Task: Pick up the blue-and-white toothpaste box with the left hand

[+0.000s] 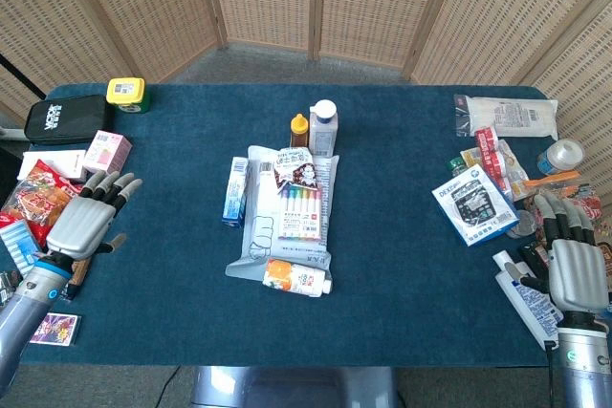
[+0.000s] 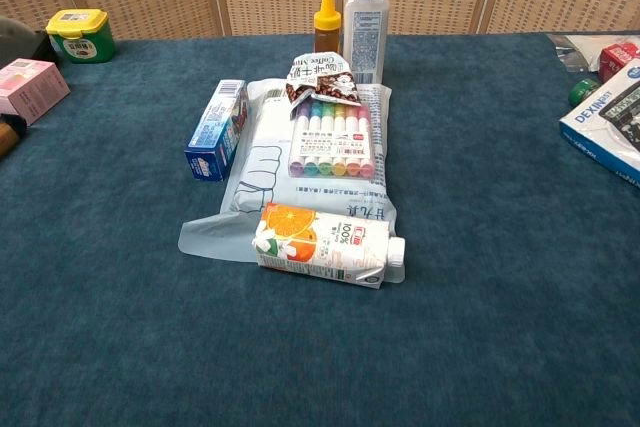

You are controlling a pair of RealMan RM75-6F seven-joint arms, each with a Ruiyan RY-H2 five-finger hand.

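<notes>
The blue-and-white toothpaste box (image 1: 235, 191) (image 2: 218, 130) lies flat on the blue table, along the left edge of a clear plastic bag (image 1: 256, 246). My left hand (image 1: 84, 222) hovers open at the table's left side, fingers spread and pointing toward the middle, well to the left of the box. My right hand (image 1: 575, 265) is open at the right edge, over a white package. Only a bit of my left hand appears in the chest view, at its left edge.
On the bag lie a marker set (image 1: 300, 212), a coffee sachet (image 1: 300, 173) and an orange juice carton (image 1: 295, 279). Behind stand a yellow-capped bottle (image 1: 299, 130) and a white bottle (image 1: 323, 128). Snacks, a pink box (image 1: 107, 154) and a black case (image 1: 63, 120) crowd the left edge; a calculator box (image 1: 472, 206) sits right.
</notes>
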